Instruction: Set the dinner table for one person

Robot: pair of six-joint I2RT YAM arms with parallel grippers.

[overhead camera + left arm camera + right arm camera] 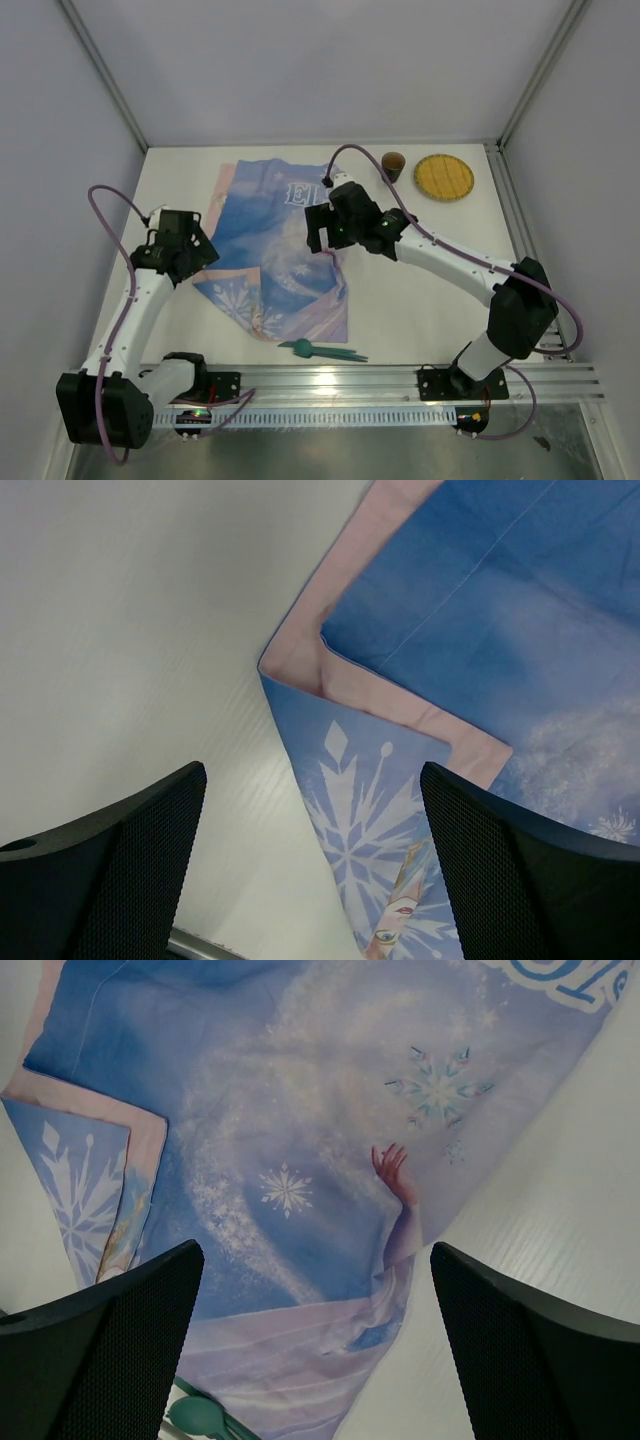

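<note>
White matte tabletop fills my overhead view: the dinner table (430, 290), framed by silver rails (380, 378), lies beneath everything. The blue Elsa-print cloth (280, 235) is spread rumpled across its middle, with one corner on its left side folded over to show a snowflake panel. I see my left gripper (312, 810) hovering over that folded corner at the cloth's left edge, jaws spread wide with nothing between them. My right gripper (315, 1280) hangs above the cloth's right half, equally wide and empty. Teal plastic cutlery (322, 351) lies just off the cloth's near edge. Beyond the cloth's far right corner stands a brown cup (394, 163), with a yellow round plate (444, 177) beside it.
</note>
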